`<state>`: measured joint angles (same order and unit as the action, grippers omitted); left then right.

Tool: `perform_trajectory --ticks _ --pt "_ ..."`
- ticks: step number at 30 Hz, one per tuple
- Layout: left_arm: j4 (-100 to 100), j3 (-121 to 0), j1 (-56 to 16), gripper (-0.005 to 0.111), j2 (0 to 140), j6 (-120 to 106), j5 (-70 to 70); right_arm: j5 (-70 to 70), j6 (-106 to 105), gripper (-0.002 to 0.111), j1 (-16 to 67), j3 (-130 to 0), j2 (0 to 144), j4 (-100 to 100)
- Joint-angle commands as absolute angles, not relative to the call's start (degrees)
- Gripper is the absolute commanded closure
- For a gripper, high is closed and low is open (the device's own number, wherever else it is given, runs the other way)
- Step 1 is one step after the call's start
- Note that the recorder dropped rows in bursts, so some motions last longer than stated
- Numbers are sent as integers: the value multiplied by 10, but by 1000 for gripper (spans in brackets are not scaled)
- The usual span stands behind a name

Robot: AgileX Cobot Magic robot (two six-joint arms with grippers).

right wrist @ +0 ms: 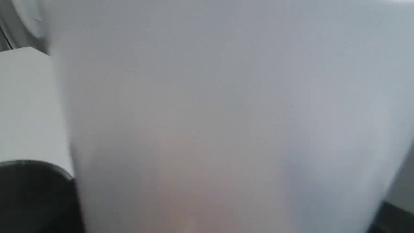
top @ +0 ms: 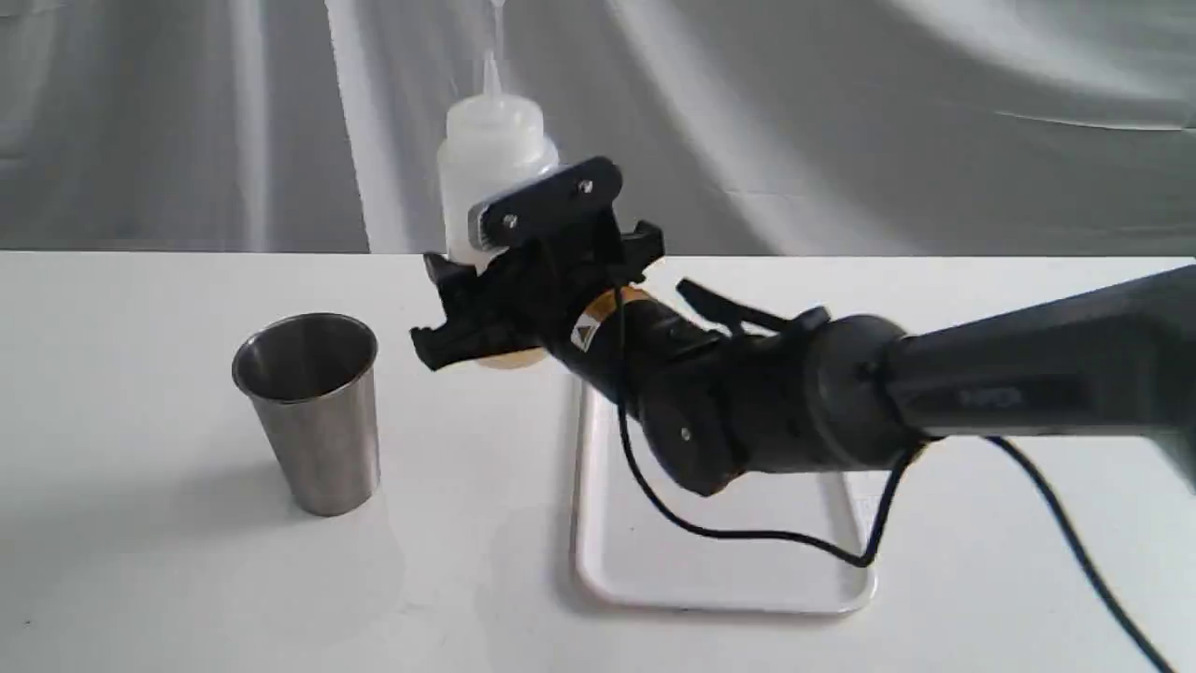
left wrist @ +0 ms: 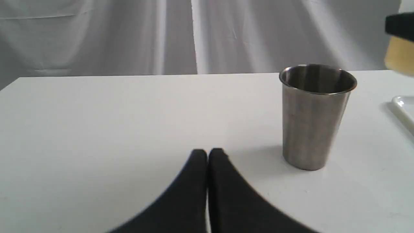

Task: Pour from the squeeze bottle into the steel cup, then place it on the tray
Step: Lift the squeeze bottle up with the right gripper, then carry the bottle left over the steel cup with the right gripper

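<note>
Presently the right pincer (top: pixel 460 308) is closed around the lower body of the squeeze bottle (top: pixel 491 164), one black finger on each side of it. The bottle stands upright with its thin nozzle pointing straight up, and a band of amber liquid shows at its base below the fingers. It is held in the air above the white counter (top: pixel 140 561), between the steel cup (top: pixel 313 416) and the tray (top: pixel 729 598), just past the tray's far left corner. From the right wrist camera the whitish bottle wall fills nearly the whole frame as a blur.

The cup stands upright on the counter, open mouth up, well apart from the bottle and to its left in the exterior view. The tray lies flat on the counter, partly covered by the right arm above it, and a black cable (top: pixel 747 535) droops from that arm over its surface.

The left pincer (left wrist: pixel 207 153) is well above the counter, fingertips pressed together with nothing between them, near the cup but not touching it.
</note>
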<state>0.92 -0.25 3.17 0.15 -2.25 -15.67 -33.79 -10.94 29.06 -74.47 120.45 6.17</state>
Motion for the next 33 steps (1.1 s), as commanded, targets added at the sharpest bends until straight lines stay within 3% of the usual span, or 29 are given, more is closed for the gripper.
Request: perform_trajectory --ticks 1,12,25,33 --pt "10 0 27 107 0 -21 -152 -301 -121 108 276 -727 1145 50" --pt "10 0 27 107 0 -20 -152 -120 7 108 252 -701 970 -160" --pt "10 0 27 107 0 -21 -152 178 611 108 282 -701 909 -725" --pt "10 0 27 107 0 -21 -152 236 639 108 334 -640 918 -896"
